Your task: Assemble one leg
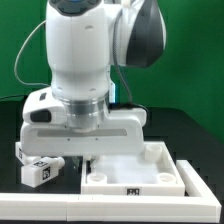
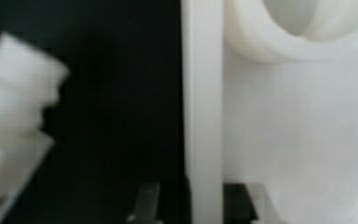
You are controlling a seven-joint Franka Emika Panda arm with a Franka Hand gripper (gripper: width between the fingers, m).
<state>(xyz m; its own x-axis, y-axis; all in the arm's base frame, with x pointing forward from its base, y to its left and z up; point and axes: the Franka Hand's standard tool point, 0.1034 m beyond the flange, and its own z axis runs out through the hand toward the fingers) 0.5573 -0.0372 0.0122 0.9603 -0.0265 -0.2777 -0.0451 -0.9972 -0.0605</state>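
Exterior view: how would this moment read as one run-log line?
gripper: down at white panel, fingers either side of its rim, grip unclear | leg: lying on table at exterior view's left of panel, not held

readable text: none | black-and-white square tag (image 1: 36, 175) on the leg (image 1: 46, 166), pattern too small to read | second tag (image 1: 132, 188) on front rim of the white panel (image 1: 100, 186), also unreadable

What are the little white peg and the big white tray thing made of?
The leg looks like smooth matte white plastic, with printed black-and-white stickers. The panel seems the same plastic: even white, moulded raised rim. Probably, not certainly.
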